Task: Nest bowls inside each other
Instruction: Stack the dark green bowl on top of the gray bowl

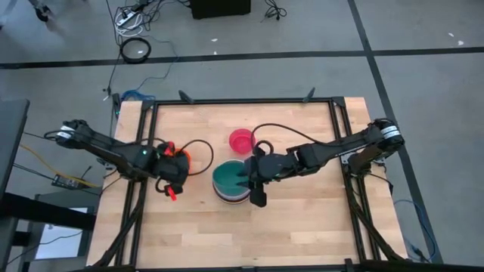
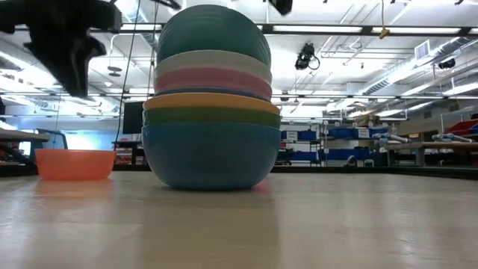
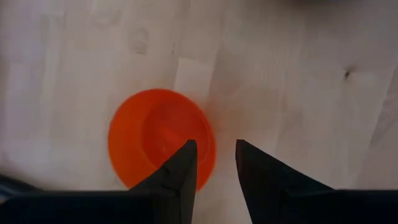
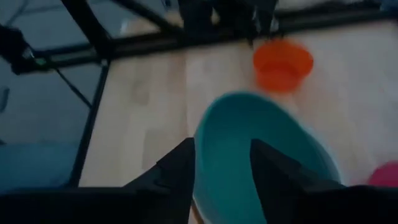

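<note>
Teal bowl (image 1: 229, 177) tops the stack (image 2: 211, 112) mid-bench; my right fingers (image 1: 255, 181) straddle its rim, apart. I should lift clear without tipping it. My left fingers (image 3: 214, 163), apart, hover over the orange bowl (image 3: 158, 143). Pale wooden bench (image 1: 302, 227); workshop shelves (image 2: 358, 142) behind.

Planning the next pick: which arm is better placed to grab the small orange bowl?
Left. The left gripper hovers open right over the orange bowl; the right gripper is at the stack.
</note>
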